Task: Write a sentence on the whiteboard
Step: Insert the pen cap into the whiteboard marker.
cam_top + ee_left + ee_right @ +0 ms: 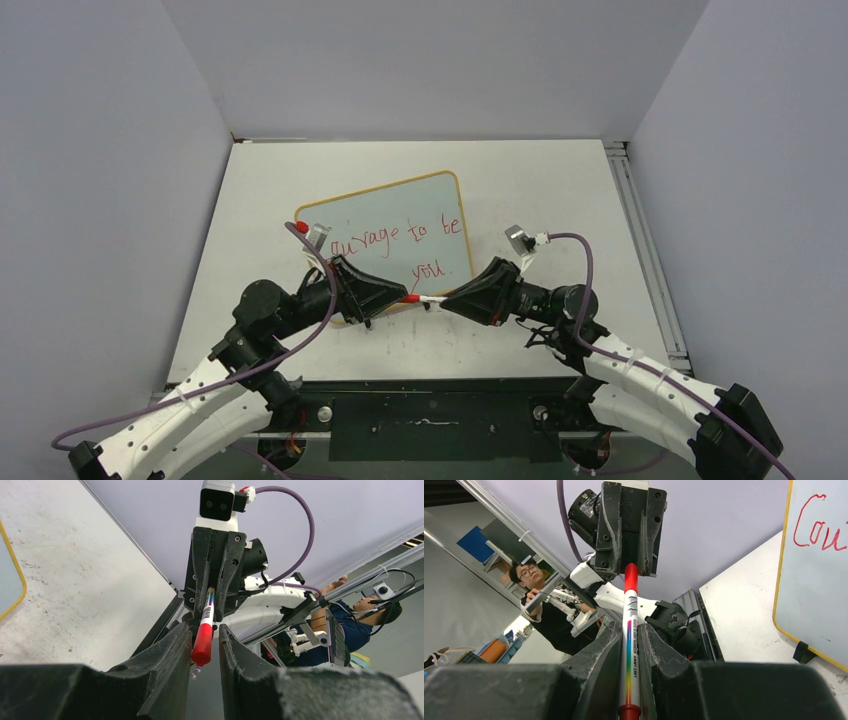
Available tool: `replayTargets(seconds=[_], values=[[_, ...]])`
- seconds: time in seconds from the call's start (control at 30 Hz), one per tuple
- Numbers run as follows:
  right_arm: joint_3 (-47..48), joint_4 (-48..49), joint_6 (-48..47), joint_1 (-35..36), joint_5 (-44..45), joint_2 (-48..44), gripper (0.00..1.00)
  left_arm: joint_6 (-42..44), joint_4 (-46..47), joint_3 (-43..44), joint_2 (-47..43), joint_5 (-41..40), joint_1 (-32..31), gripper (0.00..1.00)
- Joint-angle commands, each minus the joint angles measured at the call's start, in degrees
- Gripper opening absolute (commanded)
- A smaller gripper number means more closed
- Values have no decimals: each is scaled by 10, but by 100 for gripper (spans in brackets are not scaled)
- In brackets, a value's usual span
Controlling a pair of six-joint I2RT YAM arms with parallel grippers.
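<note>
Closest to its lens, the right claw [629, 625] is clamped on the marker [629, 645]. Facing it mid-frame, the left claw [204, 627] has its fingers narrowly apart round the red cap [202, 642]; I cannot tell if they grip. To the right, the board [380, 205] lies tilted on the counter [560, 190], and the first letters of the sentence [400, 238] are in view. A person [531, 575] shows beyond.

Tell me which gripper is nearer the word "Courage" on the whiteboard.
Left. The left gripper lies over the near-left part of the whiteboard, right beneath "Courage". The right gripper, clamped on the marker, sits off the near edge, below "you".
</note>
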Motion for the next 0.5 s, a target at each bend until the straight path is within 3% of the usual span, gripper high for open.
replayTargets(seconds=[0.0,0.17,0.4,0.47], values=[[11,45,-4,2,-5,6,5,-8,39,-3,2,16,5,25],[11,47,-2,2,-5,10,5,-11,43,-10,1,17,5,24],[11,49,-2,3,1,12,5,-12,51,-14,-1,15,6,0],[12,53,-1,3,5,13,5,-11,57,-16,1,19,6,0]])
